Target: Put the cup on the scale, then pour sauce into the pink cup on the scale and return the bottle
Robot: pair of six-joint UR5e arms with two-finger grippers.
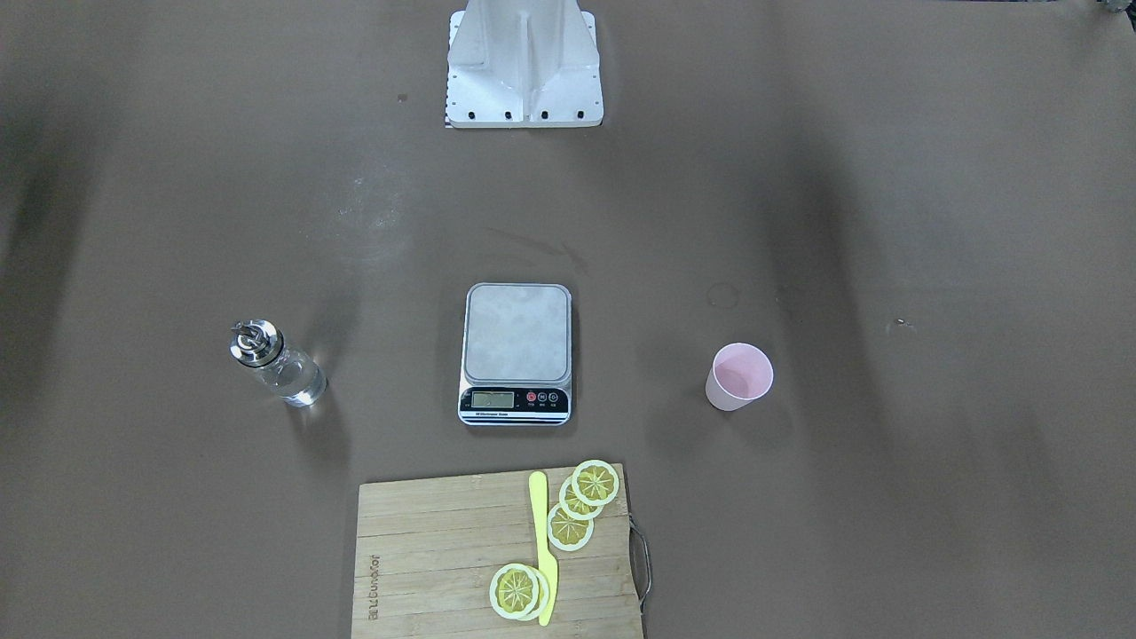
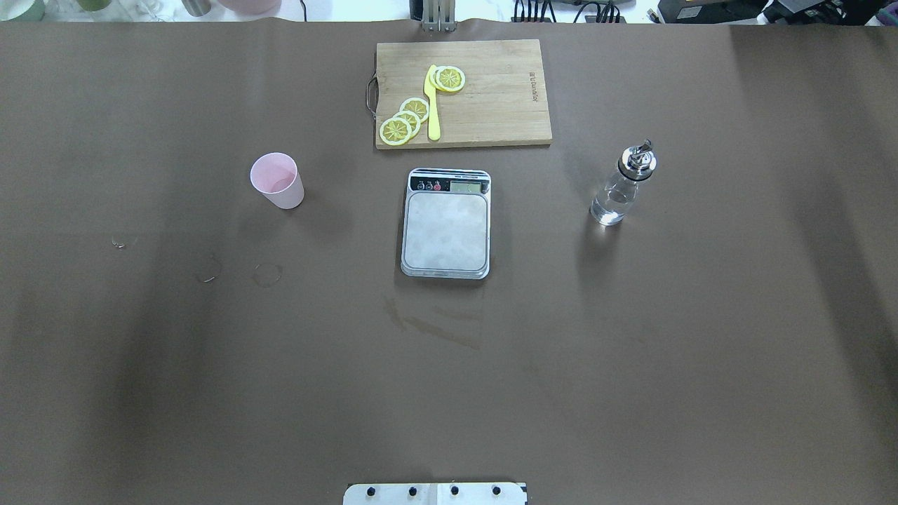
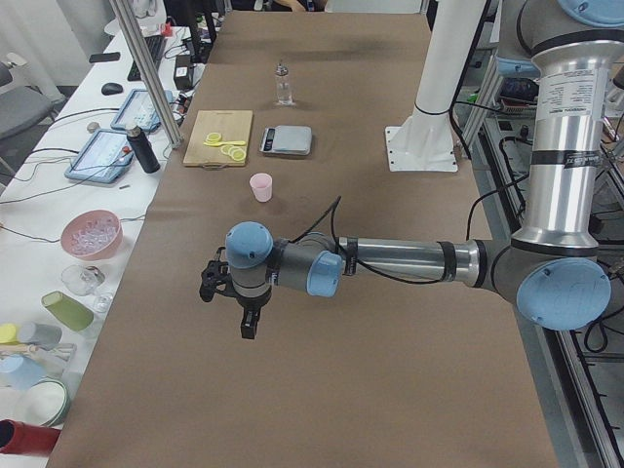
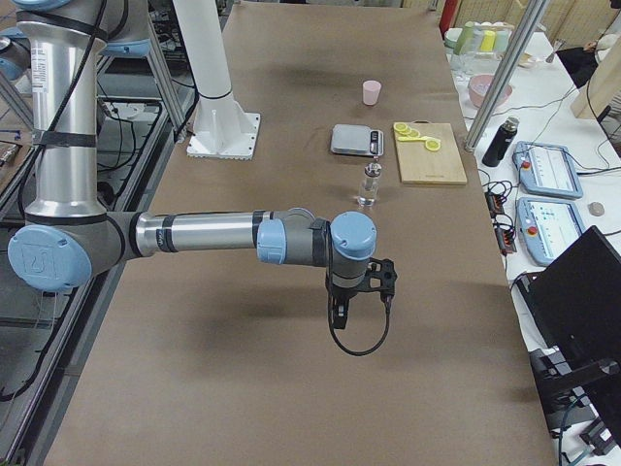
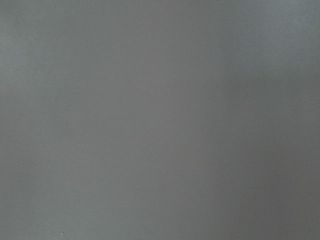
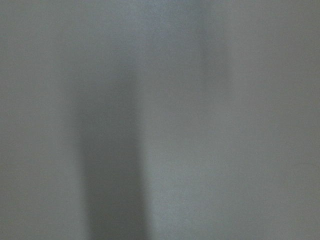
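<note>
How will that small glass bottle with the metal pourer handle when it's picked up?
The bottle looks like smooth clear glass, so probably slippery and breakable. It stands narrow with a metal pourer cap on top, so a sideways nudge might tip it.

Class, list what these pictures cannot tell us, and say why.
1. Number on the scale display: too small in the front-facing view.
2. Sauce level in the bottle: clear liquid in clear glass, too small.
3. Wrist views: blurred grey only.
</note>
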